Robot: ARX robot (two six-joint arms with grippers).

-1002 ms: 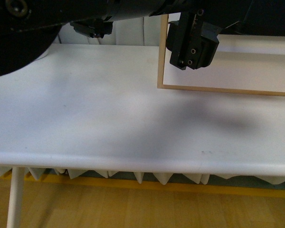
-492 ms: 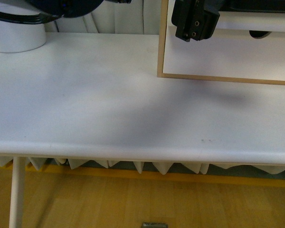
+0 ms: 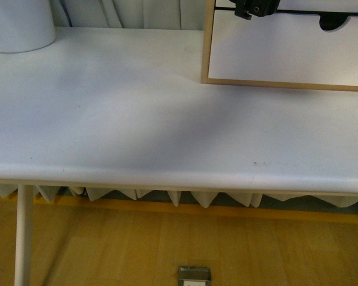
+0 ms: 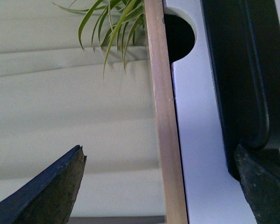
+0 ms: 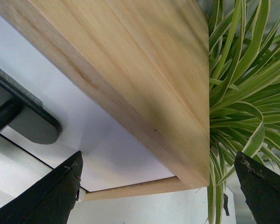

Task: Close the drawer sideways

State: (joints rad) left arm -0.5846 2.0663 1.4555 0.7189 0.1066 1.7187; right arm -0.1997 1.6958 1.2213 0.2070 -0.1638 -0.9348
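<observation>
The light-wood box (image 5: 144,79) is filling the gap between the spread fingers of the right gripper (image 5: 158,156). The drawer (image 4: 196,140) is sitting inside the span of the left gripper (image 4: 158,151), seemingly level with the frame. It is probably shut or nearly so, though that is hard to confirm. Both grippers are hanging wide open, gripping nothing, with the black bar handle (image 4: 242,70) just beside one left fingertip (image 4: 266,186).
</observation>
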